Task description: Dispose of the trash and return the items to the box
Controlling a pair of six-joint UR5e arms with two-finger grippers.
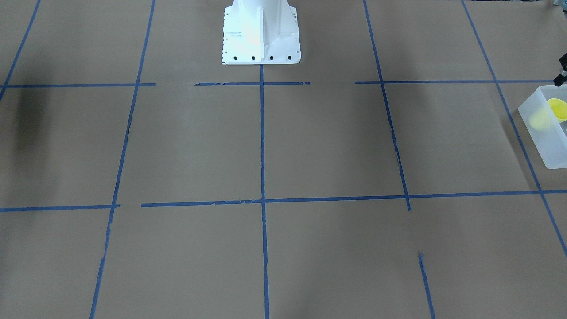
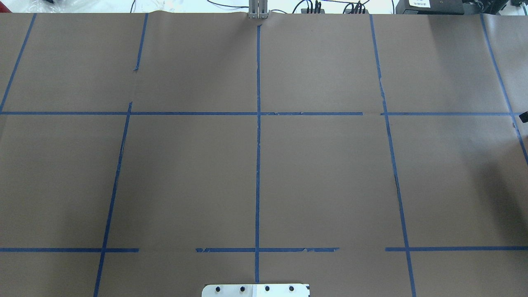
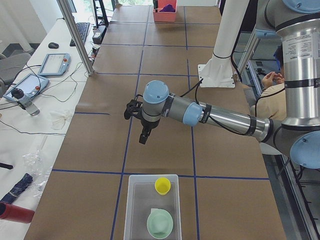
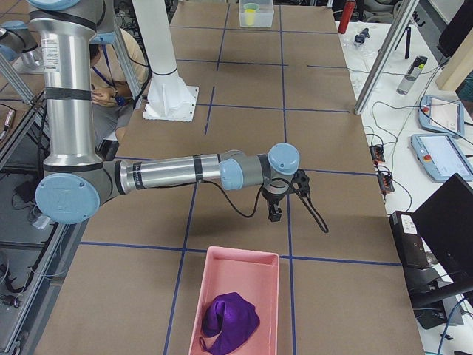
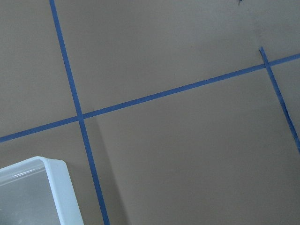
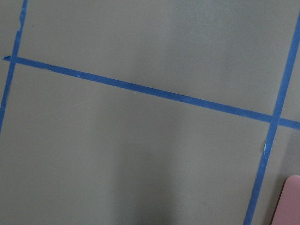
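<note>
The frosted-white box (image 3: 129,207) stands at the table's left end and holds the yellow cup (image 3: 162,185) and the mint-green bowl (image 3: 160,224). The box (image 1: 544,144) with the cup (image 1: 558,109) also shows at the front-facing view's right edge, and its corner (image 5: 58,187) shows in the left wrist view. My left gripper (image 3: 143,136) hangs above the table, short of the box. My right gripper (image 4: 275,214) hangs above the table, short of the pink tray. The left gripper is open; I cannot tell whether the right gripper is open or shut. Neither wrist view shows fingers.
A pink tray (image 4: 222,266) with a purple cloth (image 4: 230,318) stands at the table's right end; its corner (image 6: 291,201) shows in the right wrist view. The white robot pedestal (image 1: 261,35) stands at the table's back middle. Blue tape lines grid the brown paper.
</note>
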